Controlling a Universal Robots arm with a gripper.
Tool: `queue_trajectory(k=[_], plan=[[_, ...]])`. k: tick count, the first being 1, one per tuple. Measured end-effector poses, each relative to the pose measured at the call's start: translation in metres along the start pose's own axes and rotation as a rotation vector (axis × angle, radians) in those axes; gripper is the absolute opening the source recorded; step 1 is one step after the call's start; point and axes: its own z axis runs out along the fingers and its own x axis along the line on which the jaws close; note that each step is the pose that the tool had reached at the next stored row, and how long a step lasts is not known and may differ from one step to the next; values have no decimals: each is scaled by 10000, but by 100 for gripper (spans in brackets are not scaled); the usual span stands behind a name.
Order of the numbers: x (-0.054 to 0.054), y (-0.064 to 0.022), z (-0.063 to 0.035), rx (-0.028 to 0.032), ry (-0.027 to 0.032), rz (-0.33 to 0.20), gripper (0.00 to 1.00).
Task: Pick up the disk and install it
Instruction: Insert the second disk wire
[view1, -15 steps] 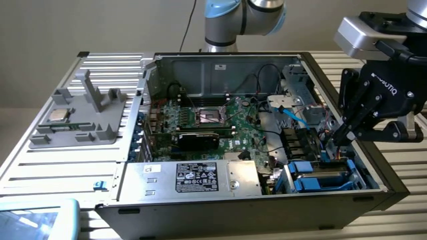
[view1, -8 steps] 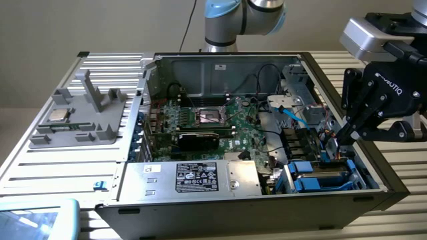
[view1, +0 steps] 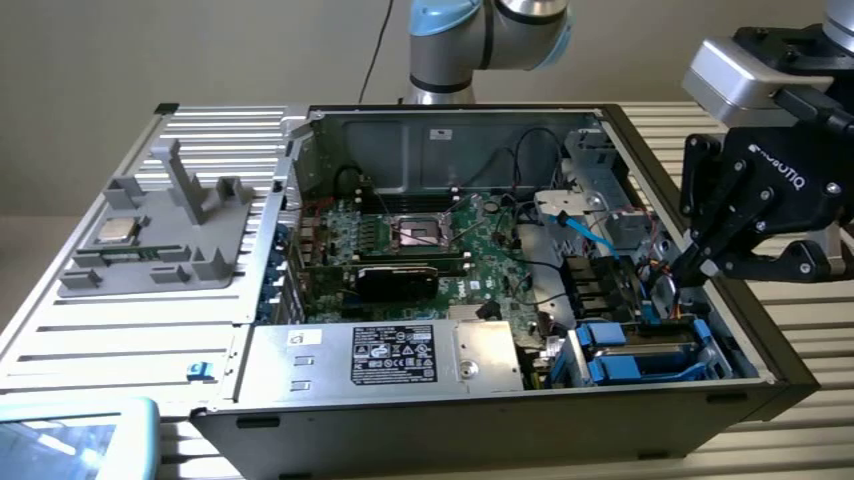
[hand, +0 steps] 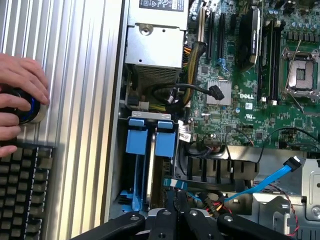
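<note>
The disk (view1: 643, 349) lies in the drive bay at the near corner of the open computer case on the exterior view's right, its silver top framed by the bright blue bracket. In the wrist view the disk (hand: 150, 142) is seen edge-on, with blue bracket ends beside the case wall. My black gripper (view1: 697, 268) hangs above the case's wall on the exterior view's right, just behind the bay and apart from the disk. It is shut with nothing between its fingers. In the wrist view the gripper (hand: 176, 212) has its fingers pressed together.
A big silver box with a black label (view1: 387, 355) fills the case's near side beside the bay. The motherboard (view1: 427, 240) lies behind it, and a loose blue cable (hand: 270, 180) runs near the bay. A grey fixture (view1: 160, 230) holds a processor chip (view1: 118, 232). A hand (hand: 20, 100) rests on a knob above a keyboard (hand: 20, 195).
</note>
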Motion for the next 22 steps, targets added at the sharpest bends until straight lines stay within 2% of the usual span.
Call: queue_trajectory(k=[6,10,14,15,18,22], plan=[[-8,-5,-1,-5,-106,-379,11],[-7,-12,-2,-6,-228,-672,11],[-6,-24,-2,-4,-381,-985,11],[-7,-24,-3,-7,-397,-1083,11],[-7,-25,-4,-30,-400,-1507,11],[-6,-25,-2,-76,-358,-2241,11]])
